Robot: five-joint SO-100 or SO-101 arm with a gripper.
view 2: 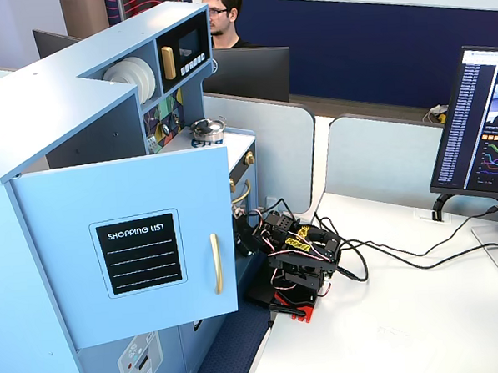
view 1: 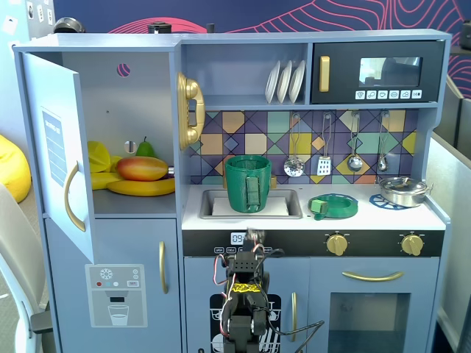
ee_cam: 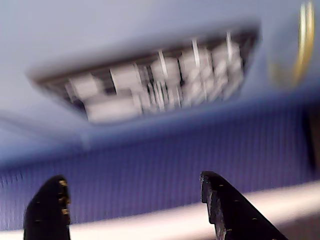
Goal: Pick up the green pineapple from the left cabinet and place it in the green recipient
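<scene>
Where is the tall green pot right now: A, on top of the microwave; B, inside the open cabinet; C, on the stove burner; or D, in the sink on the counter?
D: in a fixed view the green pot stands upright in the sink, between the open cabinet and the flat green dish.

Matt grey-blue cabinet door (view 1: 55, 140), glossy plastic green pot (view 1: 248, 182), shiny metal pan (view 1: 403, 190)

The arm (view 1: 244, 294) sits folded low, at the bottom centre of a fixed view, and compact in another fixed view (view 2: 295, 263). In the wrist view the gripper (ee_cam: 135, 207) has its two dark jaws spread wide apart, with nothing between them.
</scene>
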